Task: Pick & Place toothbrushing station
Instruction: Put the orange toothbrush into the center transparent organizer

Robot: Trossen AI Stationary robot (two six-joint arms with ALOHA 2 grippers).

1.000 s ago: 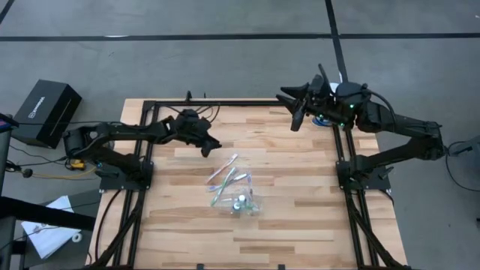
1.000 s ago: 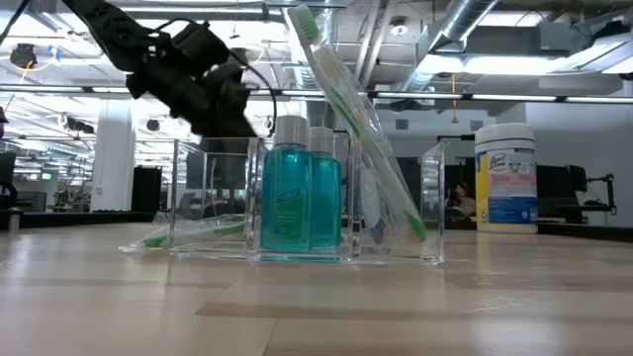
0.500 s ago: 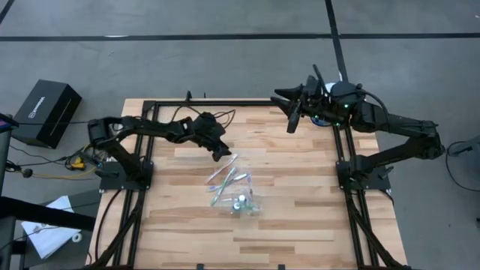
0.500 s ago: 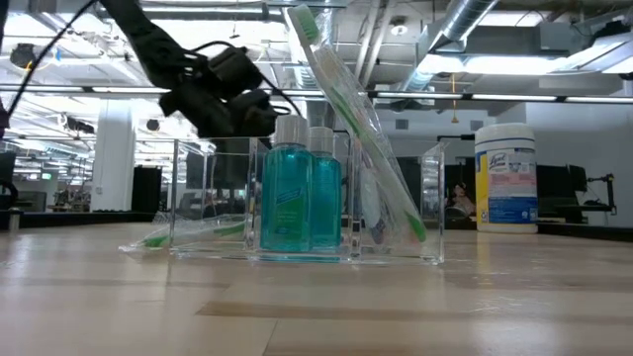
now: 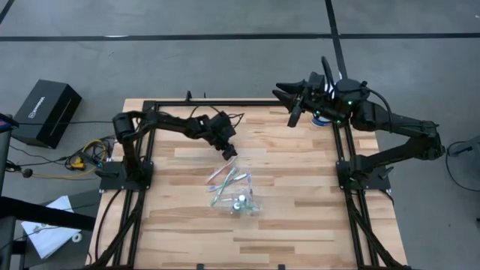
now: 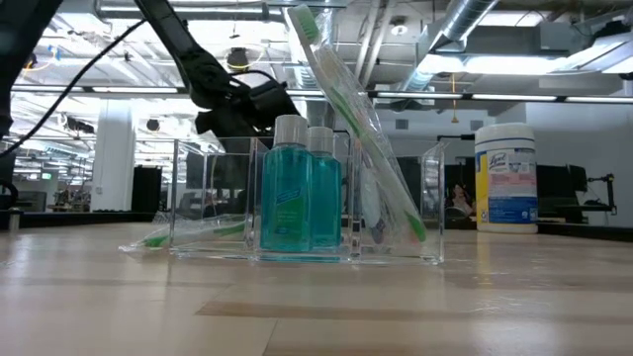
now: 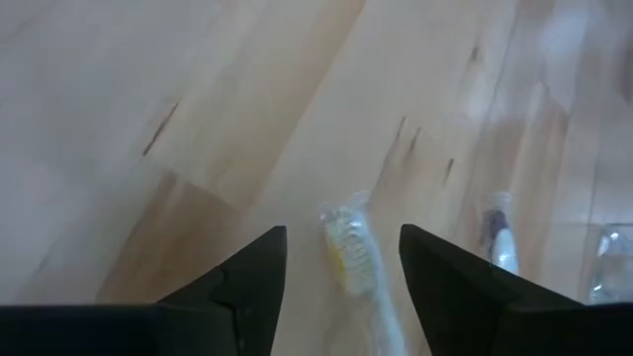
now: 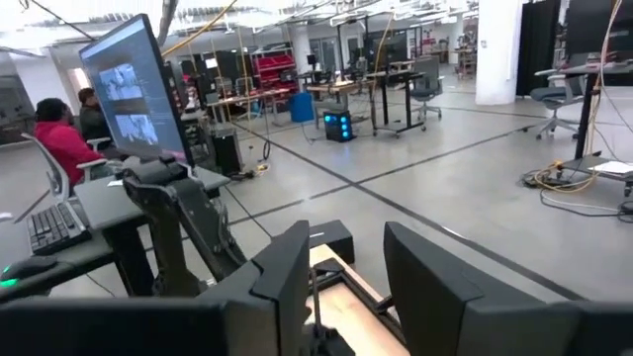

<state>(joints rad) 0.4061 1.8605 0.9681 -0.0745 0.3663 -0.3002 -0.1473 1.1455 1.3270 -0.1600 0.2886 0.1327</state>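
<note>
Left hand (image 7: 341, 267), fingers apart over a toothbrush (image 7: 348, 247); white tub (image 6: 505, 178) well aside.

arms: black, jointed | cables: black, looped | pincer fingers (image 7: 247, 287): dark, wedge-shaped | right wrist: green light

Bare wooden table (image 5: 300, 217) rings the clear container (image 5: 238, 201); toothbrushes (image 5: 225, 176) clutter its far left side.

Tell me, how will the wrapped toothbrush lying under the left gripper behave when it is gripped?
The toothbrush looks thin and flat, so probably light. Its clear wrapper seems glossy, so perhaps slippery. The open left gripper straddles its head.
</note>
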